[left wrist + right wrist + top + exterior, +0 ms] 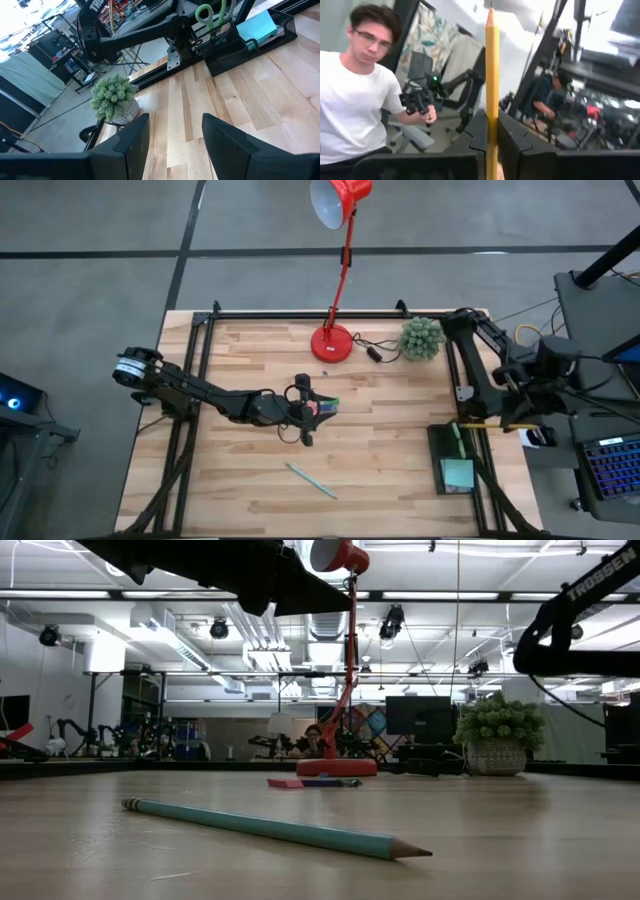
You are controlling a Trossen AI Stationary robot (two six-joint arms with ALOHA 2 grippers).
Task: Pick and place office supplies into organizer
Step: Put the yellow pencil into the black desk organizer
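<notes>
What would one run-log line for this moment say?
left gripper: open over small items | right gripper: shut on yellow pencil, above organizer | teal pencil: on table

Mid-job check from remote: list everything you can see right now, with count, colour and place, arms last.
organizer: one, black, table's right front edge
scissors: one, green-handled, standing in organizer
sticky-note pad: one, light teal, in organizer
teal pencil: one, lying on the wood, front centre
small items: pink and green, mid-table under left gripper
lamp: one, red, back centre
plant: one, green, potted, back right
people: at least two, one in white shirt, one in dark, beyond table
left gripper: open, above small items
right gripper: shut on yellow pencil, near organizer
</notes>
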